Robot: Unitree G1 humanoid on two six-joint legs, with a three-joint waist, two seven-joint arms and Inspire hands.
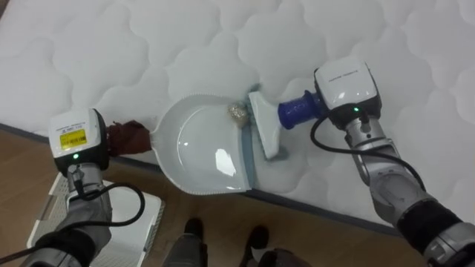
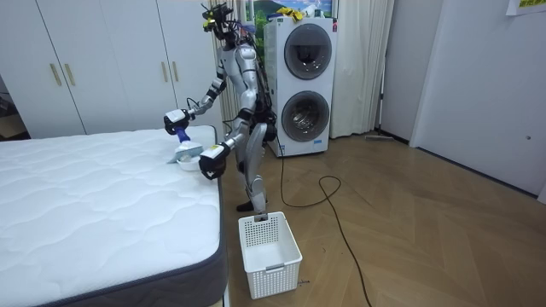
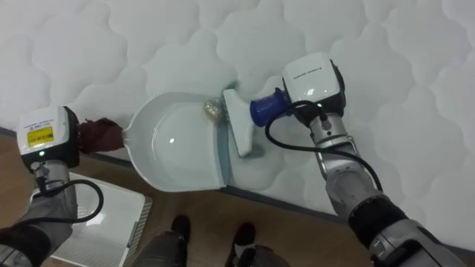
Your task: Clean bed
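There is one bed point(image 1: 148, 44) with a white quilted mattress, one white dustpan point(image 1: 200, 152), one brush point(image 1: 297, 110) with a blue handle and a white head, one small crumpled ball of litter point(image 1: 237, 113), and one white basket point(image 2: 269, 253) on the floor. The robot stands at the bed's near edge with the basket by its feet. The left robot hand point(image 1: 74, 137) is clamped on the dustpan's dark handle, left of the pan. The pan lies across the mattress edge with its straight lip to the right, and its near part hangs out over the floor. The right robot hand point(image 1: 345, 85) is closed round the brush's blue handle, further right over the mattress. The brush head stands against the pan's lip. The litter lies inside the pan at the far end of the lip, just beside the brush head, between the two hands and nearer the right one.
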